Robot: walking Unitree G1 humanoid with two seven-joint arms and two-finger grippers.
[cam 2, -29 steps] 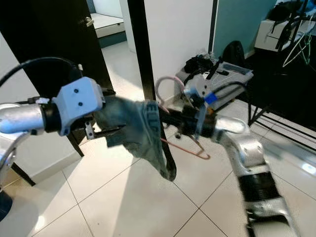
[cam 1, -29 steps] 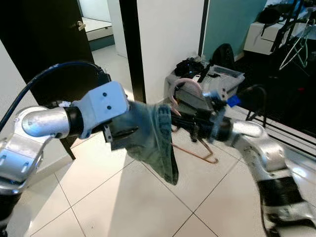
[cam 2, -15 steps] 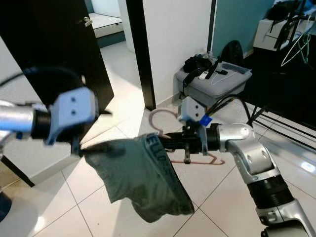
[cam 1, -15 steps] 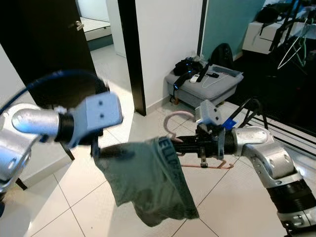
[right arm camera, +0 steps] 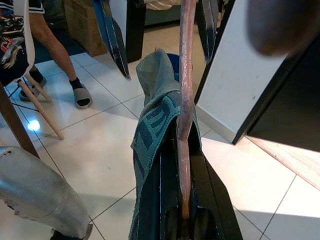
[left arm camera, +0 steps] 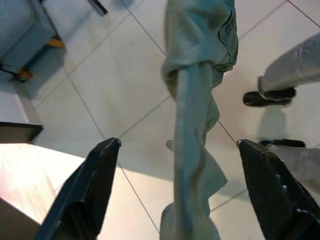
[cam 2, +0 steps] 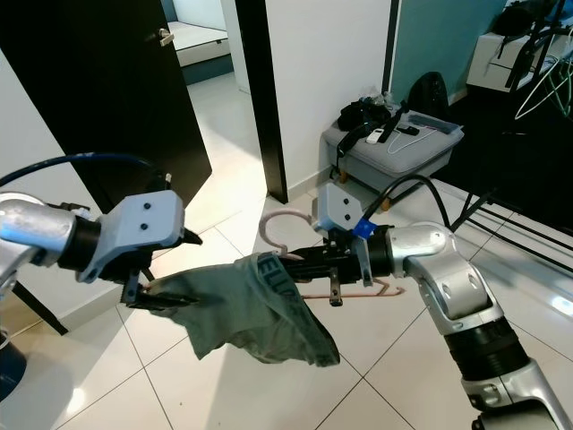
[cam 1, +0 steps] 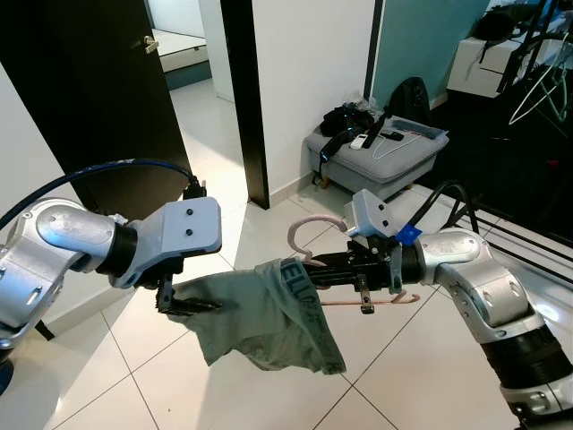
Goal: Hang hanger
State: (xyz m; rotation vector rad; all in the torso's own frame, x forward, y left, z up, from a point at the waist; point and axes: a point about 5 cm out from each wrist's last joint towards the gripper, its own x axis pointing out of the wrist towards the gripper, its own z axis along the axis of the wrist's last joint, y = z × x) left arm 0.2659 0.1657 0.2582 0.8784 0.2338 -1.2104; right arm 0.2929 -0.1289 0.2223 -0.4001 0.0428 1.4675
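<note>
hanger (cam 1: 358, 287): pink, held out level above the tiled floor (cam 1: 269, 385), hook curling up toward the dark door frame (cam 1: 243, 98); its bar runs through the waistband of the garment.
garment (cam 1: 269, 313): grey-green shorts, stretched between both grippers, most of the cloth sagging below the hanger.
writing: dark block letters on the waistband (right arm camera: 155, 120), partly folded, "ELLO" readable.
right gripper (cam 1: 309, 266): fingers clamped together on the hanger bar, waistband caught alongside; seen best in the right wrist view.
left gripper (cam 1: 192, 307): at the garment's far edge from the hanger, fingers open around the cloth; in the left wrist view the two fingers (left arm camera: 85, 195) stand wide with the twisted cloth (left arm camera: 192, 125) running between them.
grey case (cam 1: 376, 152): on the floor beyond the hanger, cables on top.
right wrist view extra: a seated person's leg and sandal (right arm camera: 80, 95) past the hanger.
</note>
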